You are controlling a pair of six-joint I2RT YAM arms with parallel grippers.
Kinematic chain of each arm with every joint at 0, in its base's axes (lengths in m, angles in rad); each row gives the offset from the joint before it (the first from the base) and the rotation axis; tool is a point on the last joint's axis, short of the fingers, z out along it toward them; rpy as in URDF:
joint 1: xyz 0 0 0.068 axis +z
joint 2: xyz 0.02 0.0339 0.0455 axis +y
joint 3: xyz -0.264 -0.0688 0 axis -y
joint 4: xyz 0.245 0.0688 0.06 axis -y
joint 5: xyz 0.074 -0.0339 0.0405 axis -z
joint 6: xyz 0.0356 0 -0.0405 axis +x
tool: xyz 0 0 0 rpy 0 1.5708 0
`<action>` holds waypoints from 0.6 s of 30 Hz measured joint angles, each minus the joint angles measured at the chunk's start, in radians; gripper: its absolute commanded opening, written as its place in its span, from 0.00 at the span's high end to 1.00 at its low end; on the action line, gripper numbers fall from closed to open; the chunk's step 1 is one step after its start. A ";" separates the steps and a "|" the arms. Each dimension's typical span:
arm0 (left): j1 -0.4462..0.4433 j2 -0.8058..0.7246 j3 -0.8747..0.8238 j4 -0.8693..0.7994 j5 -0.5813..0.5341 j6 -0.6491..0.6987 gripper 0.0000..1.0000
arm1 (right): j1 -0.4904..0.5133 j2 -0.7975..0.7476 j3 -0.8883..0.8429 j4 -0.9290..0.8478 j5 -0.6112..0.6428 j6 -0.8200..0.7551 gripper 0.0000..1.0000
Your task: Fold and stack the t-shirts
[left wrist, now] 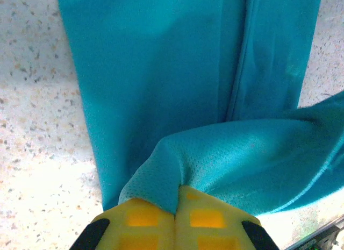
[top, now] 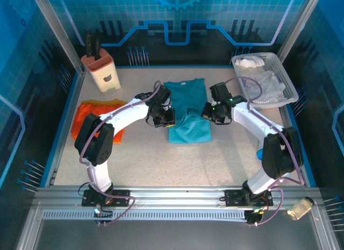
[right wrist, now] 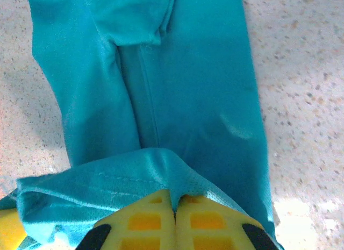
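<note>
The teal t-shirt [top: 187,107] lies lengthwise in the middle of the table, folded narrow, its near end lifted and doubled back. My left gripper [top: 165,119] is shut on the shirt's left near corner; in the left wrist view the teal t-shirt [left wrist: 177,99] bunches into the closed left gripper [left wrist: 177,199]. My right gripper [top: 213,114] is shut on the right near corner, where the teal t-shirt [right wrist: 188,88] runs into the pinched right gripper [right wrist: 175,201]. The orange t-shirt [top: 97,118] lies rumpled at the left, under the left arm.
A beige knife block [top: 102,70] stands at the back left. A white basket [top: 266,80] with pale cloth sits at the back right. A small blue object [top: 260,152] lies by the right arm's base. A jar [top: 301,207] rests on the front rail.
</note>
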 measured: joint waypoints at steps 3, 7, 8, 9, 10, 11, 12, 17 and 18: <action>0.014 0.037 0.034 0.001 0.005 0.008 0.99 | -0.006 0.048 0.022 0.013 -0.016 -0.012 1.00; 0.027 0.059 0.046 0.000 0.008 0.011 0.97 | -0.018 0.096 0.040 0.021 -0.032 -0.018 1.00; 0.031 0.067 0.051 0.000 0.011 0.013 0.97 | -0.022 0.107 0.047 0.023 -0.039 -0.019 1.00; 0.034 0.077 0.058 0.001 0.015 0.018 0.97 | -0.026 0.117 0.053 0.024 -0.043 -0.021 1.00; 0.038 0.087 0.067 0.000 0.018 0.021 0.97 | -0.029 0.126 0.057 0.028 -0.047 -0.021 1.00; 0.042 0.100 0.077 0.001 0.020 0.027 0.97 | -0.033 0.135 0.063 0.029 -0.050 -0.021 1.00; 0.045 0.113 0.089 0.000 0.023 0.030 0.97 | -0.037 0.145 0.070 0.031 -0.053 -0.021 1.00; 0.058 0.151 0.138 -0.003 0.033 0.042 0.97 | -0.053 0.187 0.107 0.032 -0.074 -0.021 1.00; 0.059 0.154 0.147 -0.003 0.034 0.045 0.97 | -0.055 0.193 0.114 0.034 -0.075 -0.021 1.00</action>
